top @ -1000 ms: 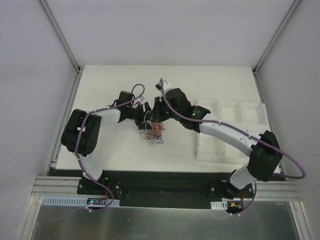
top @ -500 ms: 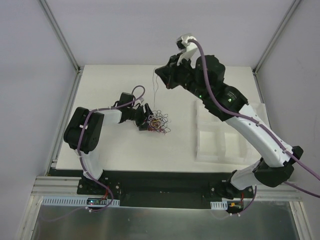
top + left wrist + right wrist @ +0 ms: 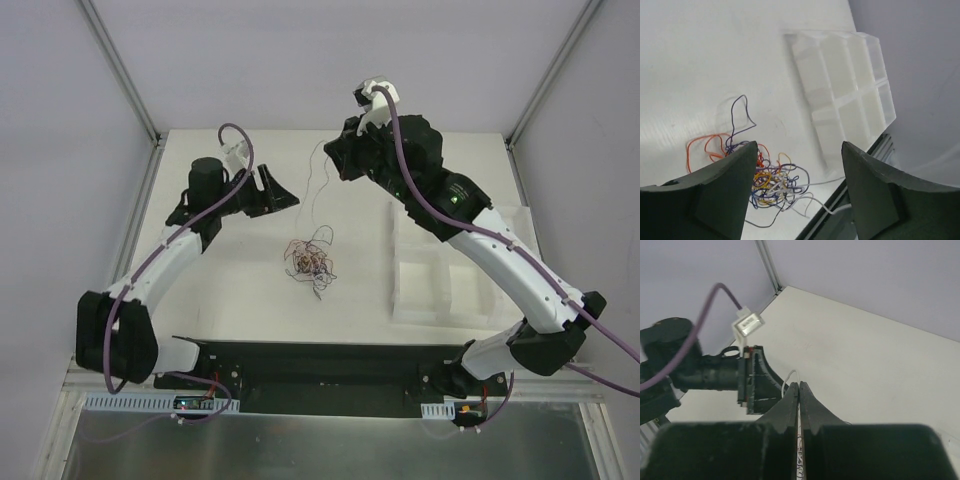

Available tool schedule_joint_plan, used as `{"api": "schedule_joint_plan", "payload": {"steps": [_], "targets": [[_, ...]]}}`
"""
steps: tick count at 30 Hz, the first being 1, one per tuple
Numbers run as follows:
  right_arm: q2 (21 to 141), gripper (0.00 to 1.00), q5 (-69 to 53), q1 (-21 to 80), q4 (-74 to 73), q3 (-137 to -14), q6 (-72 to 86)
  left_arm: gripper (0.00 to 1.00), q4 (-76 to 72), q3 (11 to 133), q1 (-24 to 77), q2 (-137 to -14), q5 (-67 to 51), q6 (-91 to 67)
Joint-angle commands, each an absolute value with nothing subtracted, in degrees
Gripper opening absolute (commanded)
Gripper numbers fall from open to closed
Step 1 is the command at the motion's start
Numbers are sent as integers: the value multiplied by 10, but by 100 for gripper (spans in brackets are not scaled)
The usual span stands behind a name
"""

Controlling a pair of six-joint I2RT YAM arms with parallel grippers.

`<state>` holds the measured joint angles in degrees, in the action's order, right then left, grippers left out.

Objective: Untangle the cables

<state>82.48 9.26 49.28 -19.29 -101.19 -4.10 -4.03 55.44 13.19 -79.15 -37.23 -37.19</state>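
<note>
The cables are a small tangle of orange, blue, black and pale thin wires lying mid-table. They also show in the left wrist view, below the fingers. My right gripper is raised high behind the tangle and shut on one pale wire, which hangs from it down to the tangle. The wire's loop pokes out at the shut fingertips of the right gripper. My left gripper is open and empty, lifted up and to the left of the tangle; its jaws stand wide apart.
A white tray with several compartments lies at the right of the table, also in the left wrist view. The black base rail runs along the near edge. The left gripper shows in the right wrist view.
My left gripper has let go of the tangle and swung up and back to the left, now open. The tangle has settled on the table. My right gripper holds the pale wire high.
</note>
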Motion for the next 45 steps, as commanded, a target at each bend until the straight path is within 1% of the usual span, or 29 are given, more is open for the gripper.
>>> {"api": "schedule_joint_plan", "payload": {"steps": [1,4,6,10,11,13,15,17,18,20,23,26,29,31,32,35,37,39,40,41,44,45], "targets": [[815,1,99,483,-182,-1035,-18,66,-182,493,155,-687,-371,-308],[808,1,87,479,-185,-1035,-5,71,-286,448,161,-638,-406,-311],[804,1,81,478,-185,-1029,-2,76,-303,438,174,-611,-409,-285],[794,1,65,477,-180,-1016,19,90,-323,414,234,-579,-405,-210],[791,1,59,476,-178,-1012,24,95,-321,410,254,-579,-390,-197],[787,1,44,477,-172,-1011,32,95,-303,415,275,-596,-360,-186],[783,1,23,477,-166,-1011,42,93,-285,424,281,-624,-329,-191],[781,1,7,477,-164,-1021,51,86,-264,433,281,-665,-285,-197],[782,1,6,477,-165,-1034,53,82,-251,437,281,-687,-276,-199],[793,1,13,476,-190,-1093,44,66,-202,459,281,-743,-240,-213],[820,1,33,475,-240,-1230,12,54,-157,473,281,-819,-191,-228],[842,1,47,475,-251,-1336,-12,47,-121,488,274,-867,-147,-232],[847,1,39,475,-250,-1390,-16,43,-61,509,246,-891,-106,-259],[836,1,36,475,-231,-1374,-18,38,-41,513,216,-895,-106,-284],[827,1,40,475,-225,-1357,-20,37,-35,513,201,-889,-105,-293],[806,1,66,475,-207,-1303,-36,40,-20,510,173,-864,-80,-301],[803,1,68,473,-208,-1313,-41,41,-3,516,156,-861,-72,-299],[803,1,47,473,-209,-1313,-40,33,12,530,140,-860,-92,-280],[802,1,40,474,-209,-1303,-39,31,7,537,140,-853,-111,-259],[799,1,39,474,-211,-1284,-37,29,2,542,143,-846,-130,-241],[795,1,57,472,-238,-1200,-37,28,2,546,161,-820,-142,-217],[788,2,57,473,-239,-1159,-41,28,2,548,164,-813,-147,-213]]}}
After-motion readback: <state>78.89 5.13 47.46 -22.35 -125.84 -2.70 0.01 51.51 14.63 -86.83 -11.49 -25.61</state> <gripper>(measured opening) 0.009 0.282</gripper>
